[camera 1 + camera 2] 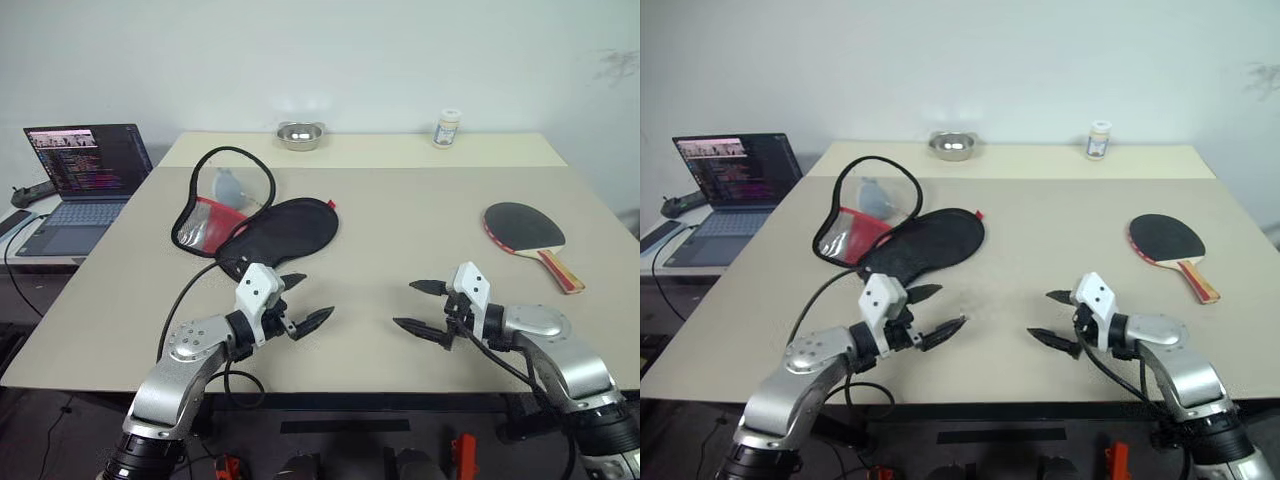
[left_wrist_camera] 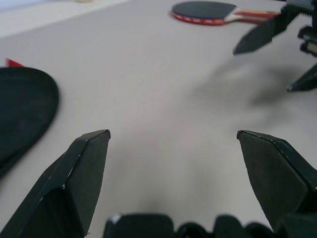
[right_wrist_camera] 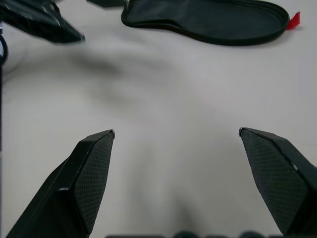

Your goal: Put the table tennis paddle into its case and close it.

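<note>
Left eye view: a big tan surface (image 1: 400, 215) fills the middle. At its far edge sit a small metal bowl (image 1: 300, 135) and a little white jar (image 1: 447, 128). Off to the left side, an open laptop (image 1: 85, 175) stands on a lower desk, and its screen shows lines of text too small to read. The case (image 1: 255, 220) lies open on the left half of the surface, with its black part flat and its clear flap with the red panel folded back. Any writing on the red panel cannot be read. The table tennis paddle (image 1: 527, 230) lies flat on the right half, black face up, handle pointing toward the near right edge. The left hand (image 1: 302, 302) hangs just in front of the case, with its fingers spread wide and holding nothing. The right hand (image 1: 424, 306) hangs near the front edge, also wide and empty, and the paddle is well apart from it, farther back and to the right. Nothing lies between the paddle and the case.

Left wrist view: its own two black fingers stand wide over bare surface. The case edge, the paddle and the other hand's fingers show beyond.

Right wrist view: its fingers stand wide too, with the black case lying ahead.
</note>
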